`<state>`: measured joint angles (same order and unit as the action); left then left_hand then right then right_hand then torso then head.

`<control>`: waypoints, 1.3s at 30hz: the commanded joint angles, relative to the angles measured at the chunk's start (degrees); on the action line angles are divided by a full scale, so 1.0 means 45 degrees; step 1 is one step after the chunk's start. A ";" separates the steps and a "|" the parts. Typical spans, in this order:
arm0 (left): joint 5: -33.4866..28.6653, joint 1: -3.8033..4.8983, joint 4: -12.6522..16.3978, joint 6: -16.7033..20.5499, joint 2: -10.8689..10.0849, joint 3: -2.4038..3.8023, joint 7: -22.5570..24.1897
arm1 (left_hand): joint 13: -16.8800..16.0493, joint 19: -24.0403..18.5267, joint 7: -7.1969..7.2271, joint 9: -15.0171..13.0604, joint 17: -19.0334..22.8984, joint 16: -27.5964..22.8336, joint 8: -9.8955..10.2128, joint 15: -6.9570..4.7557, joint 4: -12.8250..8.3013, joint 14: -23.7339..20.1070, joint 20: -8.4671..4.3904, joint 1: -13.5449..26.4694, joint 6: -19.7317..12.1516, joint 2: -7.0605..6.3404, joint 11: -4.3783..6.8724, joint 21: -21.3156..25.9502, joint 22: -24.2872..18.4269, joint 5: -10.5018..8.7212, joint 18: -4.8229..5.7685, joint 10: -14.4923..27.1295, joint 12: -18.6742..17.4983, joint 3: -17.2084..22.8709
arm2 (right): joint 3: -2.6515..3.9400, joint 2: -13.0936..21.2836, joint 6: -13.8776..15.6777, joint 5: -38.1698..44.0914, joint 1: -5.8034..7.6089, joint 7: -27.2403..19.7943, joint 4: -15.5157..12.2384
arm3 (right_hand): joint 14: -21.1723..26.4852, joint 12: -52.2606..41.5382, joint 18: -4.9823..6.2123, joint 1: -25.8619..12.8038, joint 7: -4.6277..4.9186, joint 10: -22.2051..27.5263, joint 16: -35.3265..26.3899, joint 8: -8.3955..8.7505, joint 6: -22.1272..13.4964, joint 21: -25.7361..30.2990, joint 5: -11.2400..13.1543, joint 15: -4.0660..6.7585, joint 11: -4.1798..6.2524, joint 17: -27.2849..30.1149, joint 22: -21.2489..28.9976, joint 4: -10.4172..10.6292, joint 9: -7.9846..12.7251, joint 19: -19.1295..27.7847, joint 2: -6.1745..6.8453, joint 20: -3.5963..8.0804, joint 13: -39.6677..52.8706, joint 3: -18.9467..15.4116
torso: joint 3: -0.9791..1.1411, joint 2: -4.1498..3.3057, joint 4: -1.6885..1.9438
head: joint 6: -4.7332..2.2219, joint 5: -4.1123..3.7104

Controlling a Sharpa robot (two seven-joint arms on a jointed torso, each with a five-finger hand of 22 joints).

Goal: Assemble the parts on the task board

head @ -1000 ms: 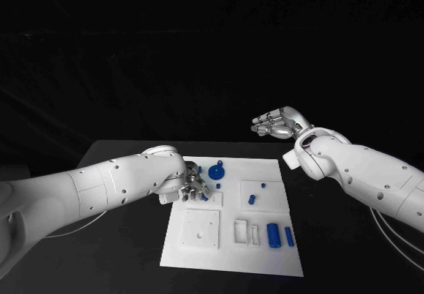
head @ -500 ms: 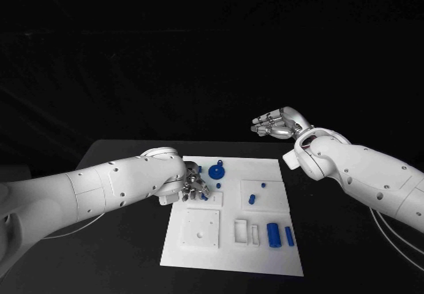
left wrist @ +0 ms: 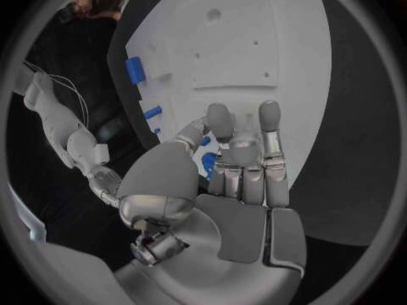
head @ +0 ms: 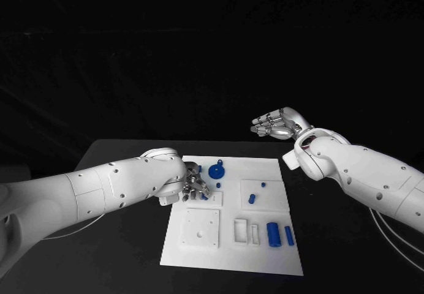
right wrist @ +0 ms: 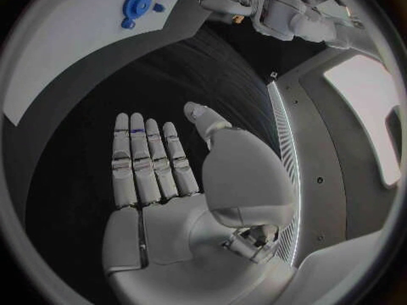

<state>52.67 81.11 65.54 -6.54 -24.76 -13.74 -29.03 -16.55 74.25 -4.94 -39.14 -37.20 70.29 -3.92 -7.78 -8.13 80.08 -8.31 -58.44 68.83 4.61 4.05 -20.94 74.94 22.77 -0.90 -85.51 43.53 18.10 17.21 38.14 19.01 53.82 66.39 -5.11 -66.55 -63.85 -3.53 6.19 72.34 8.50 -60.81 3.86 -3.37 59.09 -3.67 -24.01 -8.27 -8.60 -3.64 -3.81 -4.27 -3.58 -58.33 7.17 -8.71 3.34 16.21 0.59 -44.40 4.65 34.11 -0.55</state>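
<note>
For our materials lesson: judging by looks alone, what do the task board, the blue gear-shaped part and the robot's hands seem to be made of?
Task board: probably matte white plastic; flat, even, glare-free, with crisp cut-out recesses.
Blue gear-shaped part: likely moulded or printed plastic; uniform saturated colour, dull surface.
Left hand and right hand: silver shells with soft highlights, metal or painted plastic, uncertain; grey fingertips look like rubbery pads.

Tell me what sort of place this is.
Likely a robotics lab test bench: a black table against a dark backdrop, a white task board with small blue parts, and two robot arms over it.
</note>
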 commanded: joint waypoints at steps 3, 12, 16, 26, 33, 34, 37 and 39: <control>0.0236 -0.0069 0.0067 0.0052 -0.0003 -0.0013 0.0105 | 0.0012 0.0056 0.2026 -0.6505 0.0017 0.0024 -0.0046 -0.0062 -0.0006 0.0005 0.0001 -0.0123 0.2854 0.0243 0.0445 0.0074 0.0221 0.0023 0.0120 -0.0273 0.0041 0.0014 | 0.0008 -0.0019 -0.0162 0.0041 -0.0019 -0.0041 0.0005 | 0.0120 0.0038 0.0201 0.0128 -0.0001 0.0099 -0.0054 -0.0036 -0.0045 -0.0065 -0.0101 0.0006 -0.0015 0.0012 0.0014 0.0003 0.0010 0.0088 -0.0005 0.0018 -0.0010 -0.0096 | 0.0006 -0.0005 -0.0002 | 0.0006 0.0001; 0.0317 -0.0077 0.0070 -0.0032 -0.0054 -0.0013 0.0074 | 0.0023 0.0064 0.2024 -0.6513 0.0055 0.0001 -0.0048 -0.0064 0.0004 0.0001 -0.0001 -0.0153 0.2836 0.0251 0.0445 0.0100 0.0227 -0.0003 0.0120 -0.0272 0.0033 0.0006 | 0.0008 -0.0030 -0.0206 0.0041 -0.0049 -0.0029 0.0020 | 0.0144 0.0038 0.0199 0.0130 -0.0003 0.0103 -0.0058 -0.0036 -0.0045 -0.0065 -0.0102 -0.0002 -0.0016 0.0014 0.0014 0.0006 0.0011 0.0101 -0.0011 0.0013 -0.0010 -0.0103 | 0.0003 -0.0003 0.0006 | 0.0062 -0.0015; 0.0342 -0.0078 0.0054 -0.0064 -0.0071 -0.0013 0.0057 | 0.0023 0.0064 0.2024 -0.6513 0.0055 0.0001 -0.0048 -0.0064 0.0004 0.0001 -0.0001 -0.0153 0.2836 0.0251 0.0445 0.0100 0.0227 -0.0003 0.0120 -0.0272 0.0033 0.0006 | 0.0008 -0.0034 -0.0214 0.0041 -0.0061 -0.0027 0.0023 | 0.0159 0.0039 0.0199 0.0129 -0.0006 0.0111 -0.0055 -0.0034 -0.0047 -0.0064 -0.0105 -0.0007 -0.0017 0.0013 0.0015 0.0004 0.0011 0.0124 -0.0011 0.0006 -0.0010 -0.0118 | 0.0006 -0.0006 0.0008 | 0.0073 -0.0006; 0.0379 -0.0079 0.0061 -0.0299 -0.0124 -0.0013 0.0032 | 0.0029 0.0065 0.2024 -0.6518 0.0069 -0.0007 -0.0051 -0.0063 -0.0003 -0.0003 -0.0002 -0.0159 0.2837 0.0251 0.0442 0.0109 0.0228 0.0003 0.0124 -0.0271 0.0029 0.0009 | 0.0008 -0.0047 -0.0265 0.0042 -0.0089 0.0026 0.0023 | 0.0168 0.0039 0.0202 0.0126 0.0000 0.0122 -0.0055 -0.0033 -0.0071 -0.0066 -0.0113 -0.0012 -0.0022 0.0013 0.0014 0.0009 0.0012 0.0135 -0.0018 0.0000 -0.0010 -0.0134 | 0.0002 -0.0002 0.0011 | 0.0101 -0.0010; 0.0385 -0.0079 0.0037 -0.0391 -0.0103 -0.0011 0.0077 | 0.0029 0.0065 0.2024 -0.6518 0.0069 -0.0007 -0.0051 -0.0063 -0.0003 -0.0003 -0.0002 -0.0159 0.2837 0.0251 0.0442 0.0109 0.0228 0.0003 0.0124 -0.0271 0.0029 0.0009 | 0.0007 -0.0116 -0.0298 0.0042 -0.0094 0.0036 0.0054 | 0.0162 0.0039 0.0207 0.0125 0.0013 0.0124 -0.0054 -0.0034 -0.0116 -0.0066 -0.0108 -0.0013 -0.0023 0.0012 0.0015 0.0023 0.0012 0.0135 -0.0030 -0.0003 -0.0010 -0.0177 | 0.0002 -0.0006 -0.0022 | 0.0074 -0.0014; 0.0384 -0.0079 0.0030 -0.0401 -0.0095 -0.0011 0.0084 | 0.0029 0.0065 0.2024 -0.6518 0.0069 -0.0007 -0.0051 -0.0063 -0.0003 -0.0003 -0.0002 -0.0159 0.2837 0.0251 0.0442 0.0109 0.0228 0.0003 0.0124 -0.0271 0.0029 0.0009 | 0.0007 -0.0126 -0.0303 0.0042 -0.0094 0.0037 0.0060 | 0.0162 0.0039 0.0207 0.0125 0.0013 0.0124 -0.0054 -0.0034 -0.0116 -0.0066 -0.0108 -0.0013 -0.0023 0.0012 0.0015 0.0023 0.0012 0.0135 -0.0030 -0.0003 -0.0010 -0.0177 | 0.0003 -0.0008 -0.0018 | 0.0075 -0.0023; 0.0377 -0.0079 0.0017 -0.0410 -0.0076 -0.0011 0.0104 | 0.0035 0.0064 0.2022 -0.6527 0.0090 -0.0020 -0.0052 -0.0061 0.0007 -0.0009 -0.0005 -0.0146 0.2833 0.0260 0.0440 0.0122 0.0227 -0.0003 0.0131 -0.0272 0.0027 0.0007 | 0.0007 -0.0142 -0.0310 0.0042 -0.0096 0.0038 0.0073 | 0.0162 0.0039 0.0207 0.0125 0.0013 0.0124 -0.0054 -0.0034 -0.0116 -0.0066 -0.0108 -0.0013 -0.0023 0.0012 0.0015 0.0023 0.0012 0.0135 -0.0030 -0.0003 -0.0010 -0.0177 | 0.0003 -0.0008 -0.0013 | 0.0075 -0.0033; 0.0368 -0.0079 0.0007 -0.0394 -0.0066 -0.0010 0.0117 | 0.0035 0.0064 0.2022 -0.6527 0.0090 -0.0020 -0.0052 -0.0061 0.0007 -0.0009 -0.0005 -0.0146 0.2833 0.0260 0.0440 0.0122 0.0227 -0.0003 0.0131 -0.0272 0.0027 0.0007 | 0.0007 -0.0147 -0.0309 0.0042 -0.0099 0.0039 0.0082 | 0.0162 0.0039 0.0207 0.0125 0.0013 0.0124 -0.0054 -0.0034 -0.0116 -0.0066 -0.0108 -0.0013 -0.0023 0.0012 0.0015 0.0023 0.0012 0.0135 -0.0030 -0.0003 -0.0010 -0.0177 | 0.0005 -0.0007 0.0000 | 0.0085 -0.0040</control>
<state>53.78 80.95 65.68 -7.36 -25.13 -13.71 -28.59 -16.43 74.22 -4.94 -41.51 -36.85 70.29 -3.76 -7.64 -8.12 80.12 -8.29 -58.53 68.84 4.52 4.05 -20.71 74.91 22.56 -0.88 -85.51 43.52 17.78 17.21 37.56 18.49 53.83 65.98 -4.76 -66.19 -63.44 -3.52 6.19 72.34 8.50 -60.61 3.86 -3.37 59.10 -3.67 -24.41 -8.28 -8.81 -3.65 -3.81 -4.11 -3.60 -57.92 7.17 -8.71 3.34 15.75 0.59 -44.41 4.59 34.44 -0.70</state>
